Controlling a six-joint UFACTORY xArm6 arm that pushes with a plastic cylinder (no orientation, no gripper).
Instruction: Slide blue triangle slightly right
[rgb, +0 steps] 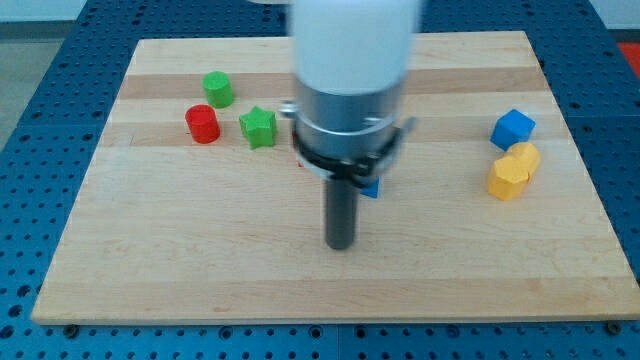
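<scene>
The blue triangle (371, 187) is almost wholly hidden behind the arm; only a small blue corner shows just right of the rod near the board's middle. My tip (341, 245) rests on the board just below and left of that blue corner. A sliver of red (299, 160) shows at the arm's left edge; its shape cannot be made out.
A green cylinder (218, 89), a red cylinder (202, 124) and a green star (258, 127) sit at the upper left. A blue cube (513, 128) and two touching yellow blocks (514, 171) sit at the right. The wooden board (200, 250) lies on a blue perforated table.
</scene>
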